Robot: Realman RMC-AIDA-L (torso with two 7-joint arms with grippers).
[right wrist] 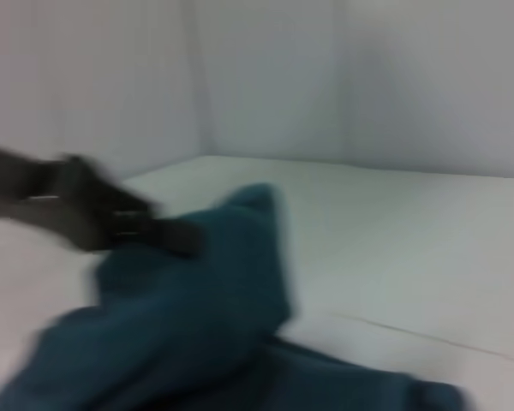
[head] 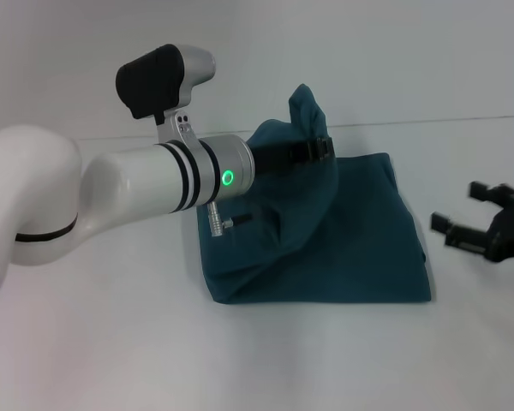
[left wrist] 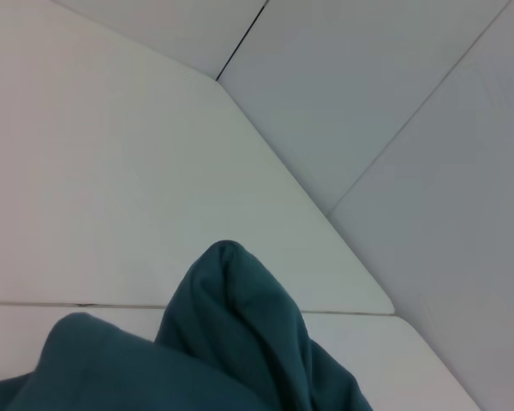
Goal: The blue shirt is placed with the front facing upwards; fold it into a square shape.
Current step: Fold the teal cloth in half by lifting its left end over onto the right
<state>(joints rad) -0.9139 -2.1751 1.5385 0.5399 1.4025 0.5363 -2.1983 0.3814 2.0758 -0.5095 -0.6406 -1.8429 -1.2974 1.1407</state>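
even soft light, faint shadows, right wrist view motion-blurred

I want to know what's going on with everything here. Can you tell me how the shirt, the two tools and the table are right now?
blue shirt: partly folded on the table, one part lifted into a peak.
left tool: shut on the shirt's raised fold, holding it above the rest.
right tool: open, empty, off to the shirt's right side.
table: white, shirt lying on it.
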